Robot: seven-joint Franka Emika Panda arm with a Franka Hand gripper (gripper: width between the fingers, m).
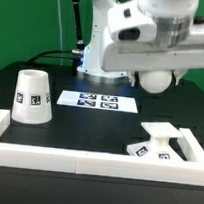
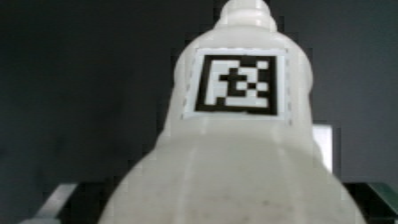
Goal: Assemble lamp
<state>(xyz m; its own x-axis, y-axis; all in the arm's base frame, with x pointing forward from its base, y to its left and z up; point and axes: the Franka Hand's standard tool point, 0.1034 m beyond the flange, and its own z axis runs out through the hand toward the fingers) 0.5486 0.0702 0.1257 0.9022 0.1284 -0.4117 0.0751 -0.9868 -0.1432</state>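
The white ball-shaped bulb (image 1: 157, 80) hangs in my gripper (image 1: 158, 69) above the black table, up and slightly to the exterior view's left of the square tagged base (image 1: 157, 143). In the wrist view the bulb (image 2: 222, 150) fills the frame, its black-white tag facing the camera and its narrow end pointing away. The jaws are shut on its wide part; the fingers show on either side of it. The conical shade (image 1: 32, 96) stands wide end down at the exterior view's left, apart from the gripper.
The marker board (image 1: 98, 100) lies flat at the table's middle back. A white rail frame (image 1: 85, 161) runs along the front and up both sides. The arm's base (image 1: 94, 59) stands behind.
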